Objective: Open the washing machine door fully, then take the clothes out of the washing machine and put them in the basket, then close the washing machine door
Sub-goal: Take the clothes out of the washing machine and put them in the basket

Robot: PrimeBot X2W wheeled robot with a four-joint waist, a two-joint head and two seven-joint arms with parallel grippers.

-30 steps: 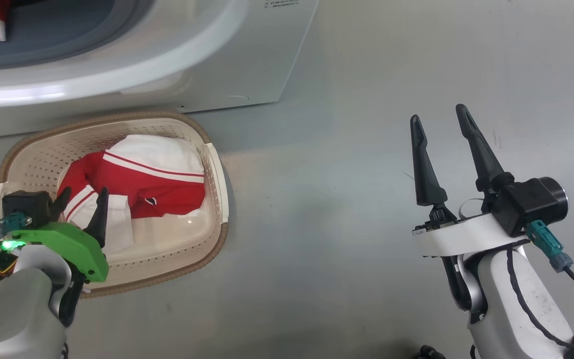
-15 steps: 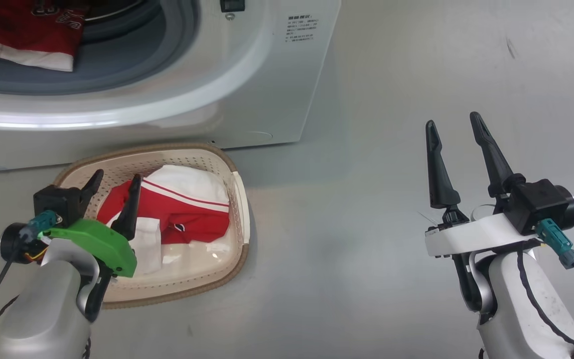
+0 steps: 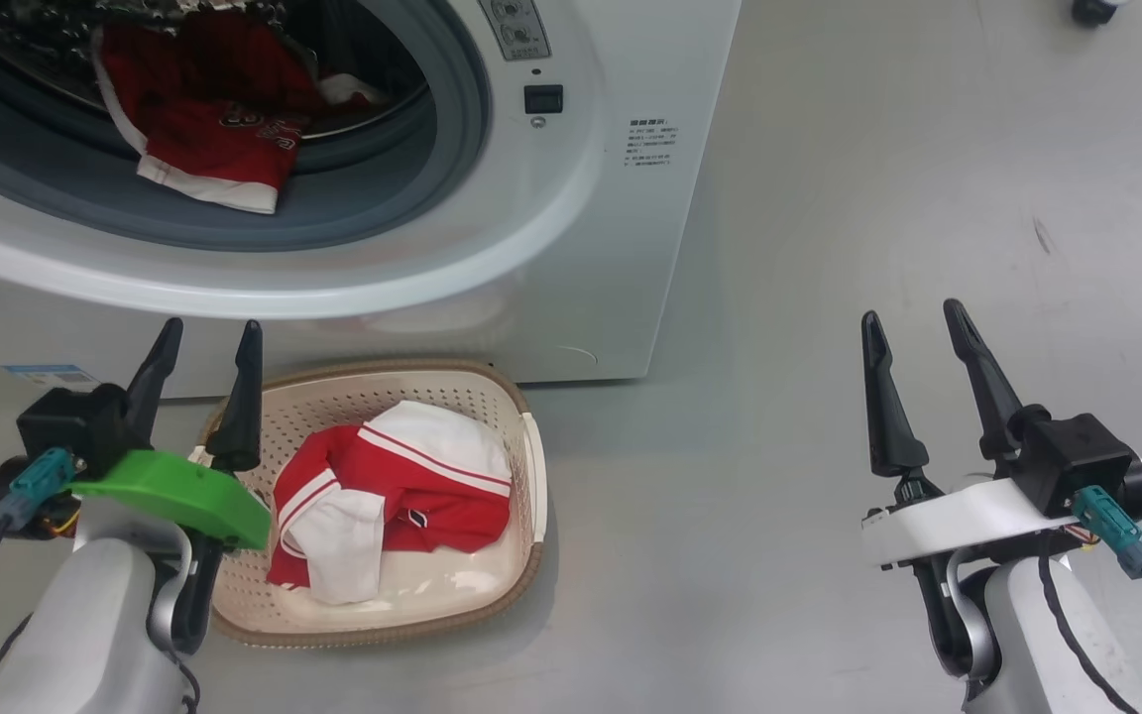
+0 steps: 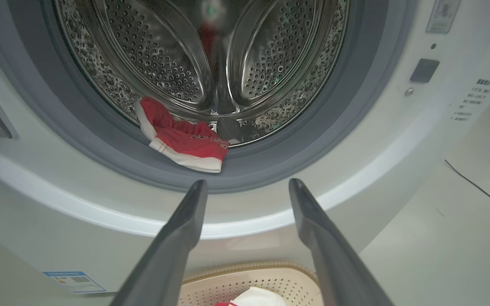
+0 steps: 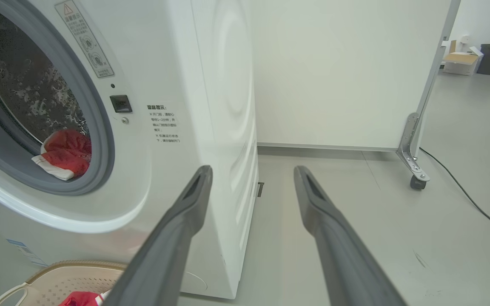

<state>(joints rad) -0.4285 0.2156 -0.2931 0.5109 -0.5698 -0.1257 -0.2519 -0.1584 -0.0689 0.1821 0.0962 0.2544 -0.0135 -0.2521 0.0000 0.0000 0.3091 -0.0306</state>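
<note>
Both grippers are spread wide and hold nothing. The left gripper (image 3: 212, 327) hovers before the washer (image 3: 611, 218), beside the basket (image 3: 534, 466), and points at the open porthole. The right gripper (image 3: 911, 312) hangs well apart, over bare floor (image 3: 829, 198). One red garment (image 3: 422, 486) lies in the basket. A second garment (image 4: 181, 144) is at the bottom of the drum (image 4: 270, 51), with its white hem resting on the grey gasket (image 4: 100, 140).

I think the step now is to fetch this second garment with the left gripper. To do it well, I would go in low over the gasket and close the fingers only when they stand on both sides of the thick bunched part, not the thin hem. Then pinch firmly and lift the cloth clear of the gasket lip before pulling back, so it does not catch. The basket sits at the foot of the washer, so the drop is short.
</note>
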